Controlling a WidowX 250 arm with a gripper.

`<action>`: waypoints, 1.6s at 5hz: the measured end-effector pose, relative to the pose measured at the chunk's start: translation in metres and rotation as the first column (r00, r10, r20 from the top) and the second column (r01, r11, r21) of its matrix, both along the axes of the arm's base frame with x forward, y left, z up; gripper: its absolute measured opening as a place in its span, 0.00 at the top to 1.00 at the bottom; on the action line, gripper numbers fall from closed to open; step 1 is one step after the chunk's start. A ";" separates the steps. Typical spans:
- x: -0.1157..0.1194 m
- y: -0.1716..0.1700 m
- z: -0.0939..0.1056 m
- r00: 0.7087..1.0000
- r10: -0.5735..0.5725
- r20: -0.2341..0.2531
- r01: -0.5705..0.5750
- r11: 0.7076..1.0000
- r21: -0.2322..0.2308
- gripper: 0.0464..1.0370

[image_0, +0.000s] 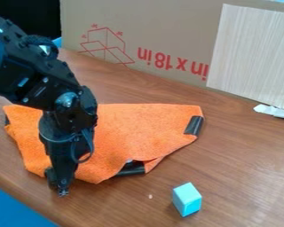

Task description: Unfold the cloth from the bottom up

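In the camera view, your gripper (60,188) hangs down over the near left part of the orange cloth (138,128), its tip by the cloth's near edge. You cannot tell whether it is apart, together or clamped on the cloth. The cloth lies on the wood-grain table (239,177), behind the gripper and out to both sides of it, mostly toward the view's right. It has a black strip (194,125) at its right corner and a folded near edge with a black patch (131,168) showing. To your gripper's right in the view, nearer the camera than the cloth and apart from it, you have a light-blue block (187,199). A cardboard sheet (168,31) stands at the back, with a pale wood-grain panel (251,53) in front of its right part.
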State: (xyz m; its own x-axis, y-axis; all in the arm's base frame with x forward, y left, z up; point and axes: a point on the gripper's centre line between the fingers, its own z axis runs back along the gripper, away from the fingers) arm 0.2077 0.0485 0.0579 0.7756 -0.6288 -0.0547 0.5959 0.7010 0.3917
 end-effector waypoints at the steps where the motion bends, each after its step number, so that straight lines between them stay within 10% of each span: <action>1: -0.002 -0.002 0.000 1.000 0.014 0.007 -0.014 1.000 -0.010 0.54; 3: -0.007 -0.005 0.009 0.999 0.001 0.033 0.000 0.999 -0.036 0.96; 5: -0.001 -0.007 0.033 0.998 0.040 0.046 -0.035 0.994 -0.104 0.99; 8: 0.088 0.038 0.060 0.941 0.338 -0.002 -0.330 0.920 -0.212 0.99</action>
